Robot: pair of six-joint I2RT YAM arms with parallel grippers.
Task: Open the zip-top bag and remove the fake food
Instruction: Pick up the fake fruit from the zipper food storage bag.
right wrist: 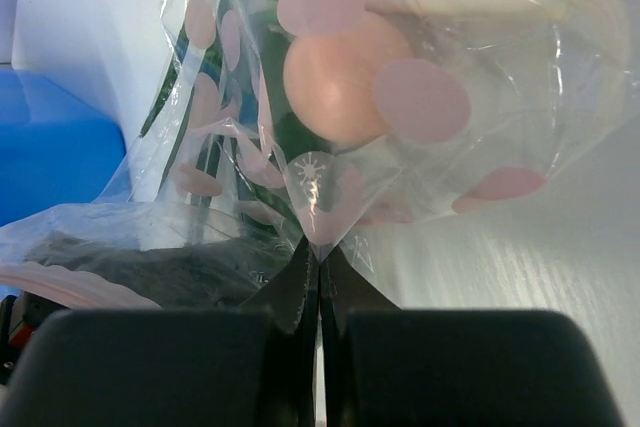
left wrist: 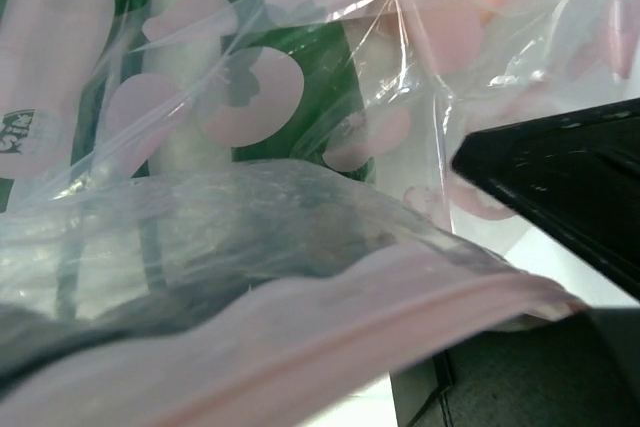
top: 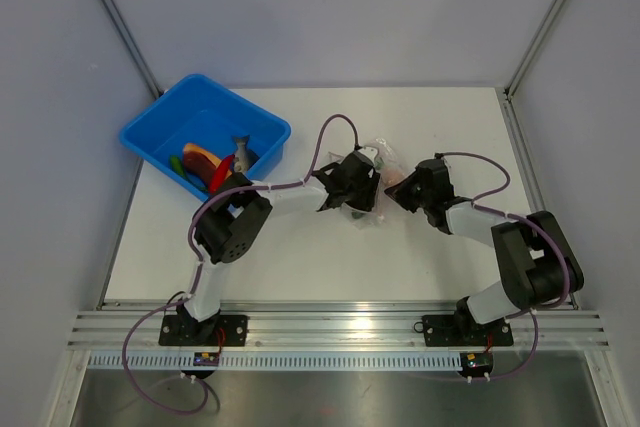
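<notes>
The zip-top bag (top: 385, 159), clear with pink dots, hangs between my two grippers above the table's middle. My right gripper (right wrist: 318, 247) is shut on a pinched fold of its film. A pinkish egg-like ball (right wrist: 340, 77) and a green vegetable (left wrist: 280, 37) with a white stalk (left wrist: 190, 47) lie inside. The pink zip strip (left wrist: 330, 322) runs across my left gripper (left wrist: 340, 332). Its fingers stand apart: one shows dark through the plastic, the other finger (left wrist: 500, 382) is bare at lower right. The right gripper (left wrist: 560, 177) looms just beyond the bag.
A blue bin (top: 150, 137) stands at the back left and holds an orange-tan piece (top: 200, 155), a grey fish (top: 242, 152), a red piece (top: 222, 175) and a green one (top: 178, 165). Its blue wall (right wrist: 50, 147) shows left of the bag. Grey walls enclose the white table (top: 300, 267).
</notes>
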